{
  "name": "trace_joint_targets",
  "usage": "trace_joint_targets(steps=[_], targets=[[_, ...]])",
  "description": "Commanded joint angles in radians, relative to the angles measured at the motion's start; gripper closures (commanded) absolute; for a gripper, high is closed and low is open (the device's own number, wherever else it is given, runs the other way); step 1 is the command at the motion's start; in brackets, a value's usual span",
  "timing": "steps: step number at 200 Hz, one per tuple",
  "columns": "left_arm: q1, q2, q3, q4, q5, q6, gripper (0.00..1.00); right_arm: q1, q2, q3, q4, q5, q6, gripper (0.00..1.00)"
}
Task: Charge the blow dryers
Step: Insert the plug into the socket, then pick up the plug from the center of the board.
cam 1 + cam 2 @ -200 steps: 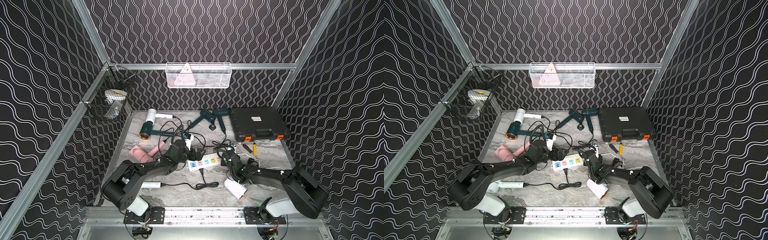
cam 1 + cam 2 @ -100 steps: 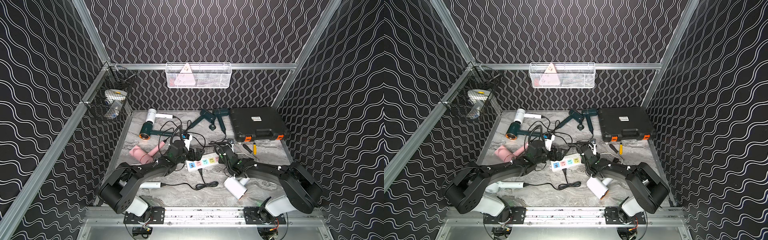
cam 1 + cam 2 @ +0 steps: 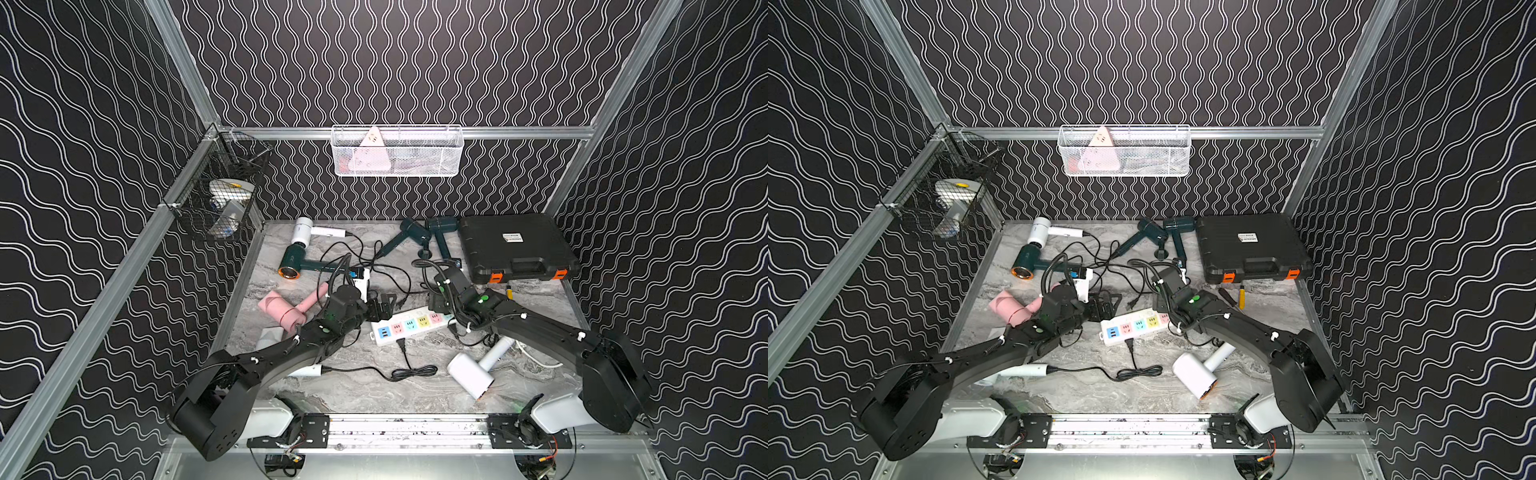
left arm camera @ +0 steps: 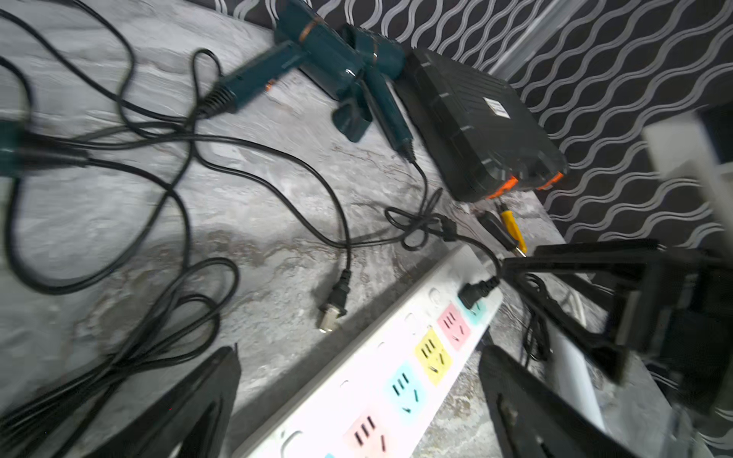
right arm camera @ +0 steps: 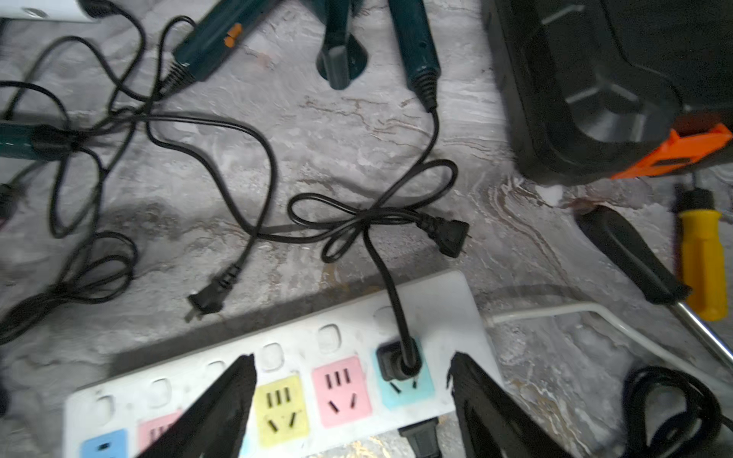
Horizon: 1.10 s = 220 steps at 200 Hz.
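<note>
Right wrist view: right gripper (image 5: 351, 357) just let go, now open over plug (image 5: 398, 363) seated in pwr strip (image 5: 436, 301), so one's hooked up imo; left gripper (image 4: 359, 351) open too.

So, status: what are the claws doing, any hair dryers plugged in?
Left gripper and right gripper open, empty. Black plug seated in light-blue end socket of white power strip. Two loose black plugs lie beside it, cords tangled.

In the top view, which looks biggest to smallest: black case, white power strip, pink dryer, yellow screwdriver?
1. Black case with orange latches
2. White power strip and pink blow dryer: alike
3. Yellow-handled screwdriver
</note>
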Motion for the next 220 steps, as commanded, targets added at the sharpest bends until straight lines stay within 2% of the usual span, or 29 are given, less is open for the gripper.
trace_joint_targets(steps=[1,45,89,149,220], targets=[[0.018,-0.008,-0.003,-0.049,-0.078,-0.029,0.01,0.002,0.071,0.130,-0.126,-0.190,0.008,0.21],[0.091,0.037,0.009,-0.049,0.022,-0.088,0.01,0.002,0.280,0.320,-0.195,-0.408,0.086,0.28],[0.125,0.038,0.005,-0.047,0.063,-0.111,0.01,-0.011,0.422,0.403,-0.203,-0.423,0.175,0.38],[0.128,0.044,-0.001,-0.029,0.077,-0.115,0.01,-0.083,0.503,0.359,-0.057,-0.518,0.294,0.47],[0.128,0.050,-0.003,-0.016,0.090,-0.112,0.01,-0.089,0.624,0.372,0.079,-0.605,0.384,0.56]])
